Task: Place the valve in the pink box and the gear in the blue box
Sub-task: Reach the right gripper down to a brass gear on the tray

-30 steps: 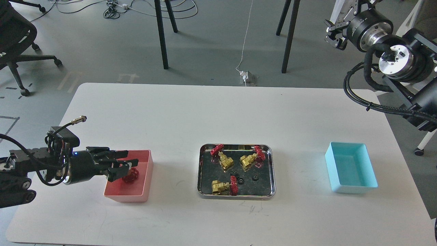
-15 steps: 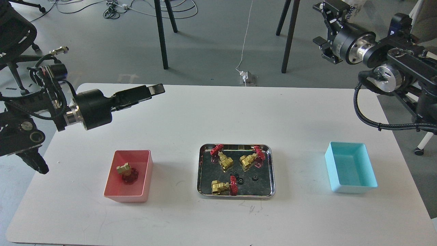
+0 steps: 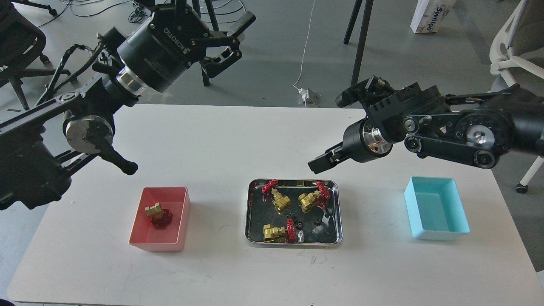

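Pink box (image 3: 180,216) at nine o'clock holds one valve (image 3: 157,214); blue box (image 3: 461,214) at three o'clock has no gear (image 3: 316,220), all lying in tray (image 3: 251,212); left gripper (image 3: 233,36) wide, empty; right gripper (image 3: 318,165) I cannot tell.

White lettering "ROBOTIQ" runs along the black body of the left gripper (image 3: 231,36), far left. A white carton (image 3: 427,16) on the floor, far right, reads "Swirlioo", partly blurred.

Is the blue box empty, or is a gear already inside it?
Empty: the blue box shows only its bare floor, with no gear inside.
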`<action>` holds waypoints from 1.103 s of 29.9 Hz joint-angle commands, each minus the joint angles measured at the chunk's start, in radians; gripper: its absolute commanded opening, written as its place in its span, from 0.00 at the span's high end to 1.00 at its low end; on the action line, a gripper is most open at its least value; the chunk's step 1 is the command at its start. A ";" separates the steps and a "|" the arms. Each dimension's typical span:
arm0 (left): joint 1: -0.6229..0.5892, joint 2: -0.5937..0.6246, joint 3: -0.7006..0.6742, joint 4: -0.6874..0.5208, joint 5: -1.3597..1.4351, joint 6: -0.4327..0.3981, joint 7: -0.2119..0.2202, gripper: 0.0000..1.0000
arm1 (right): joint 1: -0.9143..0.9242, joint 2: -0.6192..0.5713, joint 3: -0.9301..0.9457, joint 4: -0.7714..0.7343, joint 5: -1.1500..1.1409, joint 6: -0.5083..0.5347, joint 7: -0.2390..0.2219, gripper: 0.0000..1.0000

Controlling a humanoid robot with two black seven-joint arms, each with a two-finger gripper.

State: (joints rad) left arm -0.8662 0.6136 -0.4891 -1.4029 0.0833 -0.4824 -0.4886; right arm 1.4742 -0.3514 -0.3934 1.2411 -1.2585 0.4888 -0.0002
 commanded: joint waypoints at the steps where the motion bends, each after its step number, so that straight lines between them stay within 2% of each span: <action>1: 0.081 -0.032 -0.071 -0.001 0.001 -0.002 0.000 0.00 | 0.003 0.055 -0.080 0.020 -0.082 0.000 -0.004 0.20; 5: 0.111 -0.035 -0.092 -0.001 0.001 -0.006 0.000 0.00 | -0.003 0.097 -0.125 0.009 -0.125 0.000 -0.004 0.38; 8: 0.116 -0.044 -0.091 0.001 0.003 -0.006 0.000 0.00 | -0.014 0.136 -0.133 0.009 -0.122 0.000 -0.004 0.42; 14: 0.128 -0.075 -0.091 0.010 0.004 -0.006 0.000 0.00 | -0.051 0.186 -0.153 -0.034 -0.117 0.000 -0.007 0.43; 19: 0.138 -0.077 -0.091 0.016 0.004 -0.006 0.000 0.00 | -0.075 0.209 -0.153 -0.071 -0.117 0.000 -0.032 0.44; 25: 0.145 -0.078 -0.091 0.016 0.004 -0.006 0.000 0.00 | -0.101 0.256 -0.151 -0.130 -0.114 0.000 -0.034 0.44; 33: 0.147 -0.097 -0.089 0.035 0.007 -0.006 0.000 0.00 | -0.127 0.284 -0.154 -0.131 -0.113 0.000 -0.034 0.44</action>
State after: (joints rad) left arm -0.7210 0.5196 -0.5787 -1.3738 0.0877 -0.4888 -0.4887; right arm 1.3587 -0.0734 -0.5451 1.1114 -1.3714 0.4886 -0.0338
